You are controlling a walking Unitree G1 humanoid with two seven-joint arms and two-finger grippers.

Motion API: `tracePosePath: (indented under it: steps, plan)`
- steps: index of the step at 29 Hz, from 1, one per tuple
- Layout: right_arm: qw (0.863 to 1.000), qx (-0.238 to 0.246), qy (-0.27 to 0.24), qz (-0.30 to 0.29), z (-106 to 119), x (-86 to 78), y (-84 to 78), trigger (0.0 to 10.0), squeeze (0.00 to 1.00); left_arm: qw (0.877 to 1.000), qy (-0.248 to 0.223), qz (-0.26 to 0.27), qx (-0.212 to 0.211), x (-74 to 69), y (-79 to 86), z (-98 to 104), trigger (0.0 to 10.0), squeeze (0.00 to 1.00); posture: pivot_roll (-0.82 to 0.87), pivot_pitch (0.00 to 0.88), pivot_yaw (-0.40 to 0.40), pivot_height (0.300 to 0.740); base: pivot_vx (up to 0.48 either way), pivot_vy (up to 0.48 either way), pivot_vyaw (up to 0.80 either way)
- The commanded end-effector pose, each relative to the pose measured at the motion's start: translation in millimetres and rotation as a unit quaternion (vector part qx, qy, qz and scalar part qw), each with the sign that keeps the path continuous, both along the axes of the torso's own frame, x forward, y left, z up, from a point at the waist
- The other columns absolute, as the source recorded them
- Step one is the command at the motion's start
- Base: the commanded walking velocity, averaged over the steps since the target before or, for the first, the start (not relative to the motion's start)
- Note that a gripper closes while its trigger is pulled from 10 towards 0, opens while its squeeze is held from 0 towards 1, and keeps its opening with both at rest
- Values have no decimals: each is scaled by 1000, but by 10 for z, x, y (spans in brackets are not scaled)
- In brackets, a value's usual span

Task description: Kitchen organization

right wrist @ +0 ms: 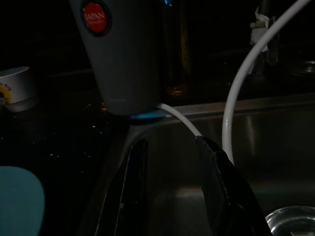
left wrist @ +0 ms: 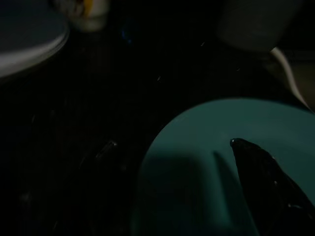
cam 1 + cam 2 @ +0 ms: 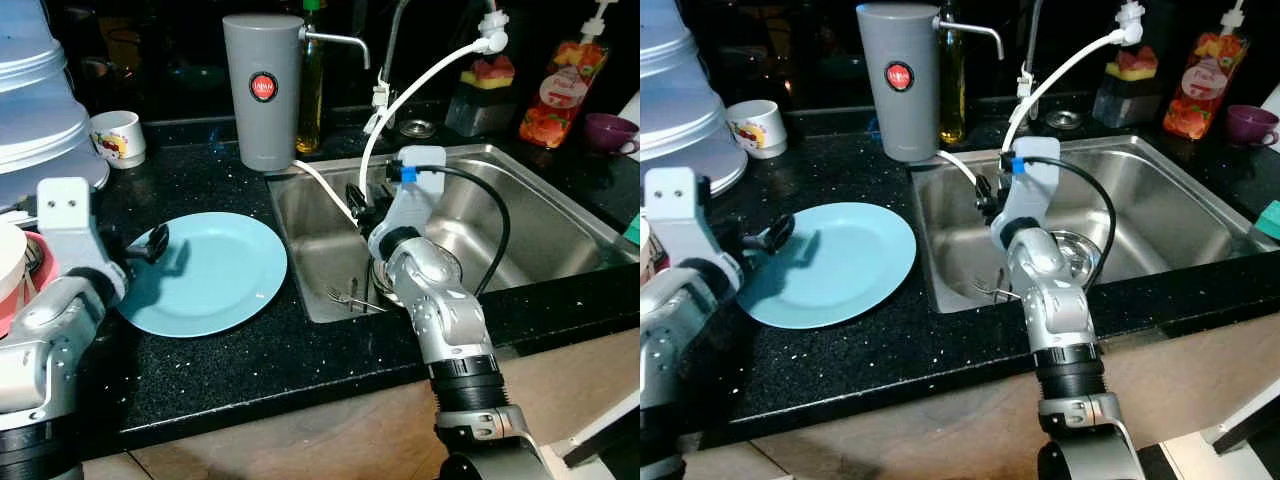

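A steel sink (image 3: 560, 215) was set into a black speckled counter (image 3: 230, 340), and everything else lay around it. On the counter just left of the sink sat a light blue plate (image 3: 215, 275), flat and bare. The left gripper (image 3: 155, 243) hovered over the plate's edge on the side away from the sink; in the left wrist view one black finger (image 2: 266, 169) showed above the plate, and whether the fingers were spread or pressed together could not be told.

The right gripper (image 3: 358, 205) hung above the sink, close to its left wall, pointing toward the back. In the right wrist view its two fingers (image 1: 221, 182) stood apart with nothing between them. A thin white hose (image 3: 420, 85) arched from the faucet area behind the sink down beside the gripper. A fork (image 3: 350, 297) lay on the sink floor near the front left corner, partly hidden by the right arm, and a round steel strainer (image 1: 290, 221) sat in the sink bottom.

A tall grey water filter (image 3: 263, 90) with a red badge stood on the counter at the sink's back left corner. Farther left of it stood a small white cup (image 3: 120, 137). Behind the sink, toward its back right corner, a purple cup (image 3: 610, 132) rested beside a colourful pump bottle.
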State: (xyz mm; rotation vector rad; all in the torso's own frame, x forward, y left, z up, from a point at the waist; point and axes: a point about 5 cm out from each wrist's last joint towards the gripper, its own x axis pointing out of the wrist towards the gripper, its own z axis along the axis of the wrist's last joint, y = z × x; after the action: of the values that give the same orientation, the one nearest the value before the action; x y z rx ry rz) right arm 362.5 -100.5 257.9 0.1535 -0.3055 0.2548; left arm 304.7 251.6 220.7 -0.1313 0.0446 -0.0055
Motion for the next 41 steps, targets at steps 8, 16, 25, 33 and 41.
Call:
tracePosePath:
  steps: [8,16,25,33,41]
  plan:
    - [1000,1,2,15,1,14,63,10000,0,999,35,-2,-17,-15,17,-75,10000,1000,0,2,-7,740,0,0,0]
    - [996,-22,74,51,-142,67,156,10000,0,997,68,-11,25,8,42,-133,10000,0,3,10,-8,740,0,0,0]
    - [994,-25,89,53,-172,79,125,10000,0,999,39,2,10,57,100,73,10000,0,3,28,-1,740,0,0,0]
    - [992,-16,111,58,-196,79,109,10000,0,999,35,-2,-1,82,122,151,10000,0,4,52,6,740,0,0,0]
    - [962,90,203,161,-271,35,151,10000,1000,995,89,-26,-47,48,124,68,10000,0,5,80,20,740,0,0,0]
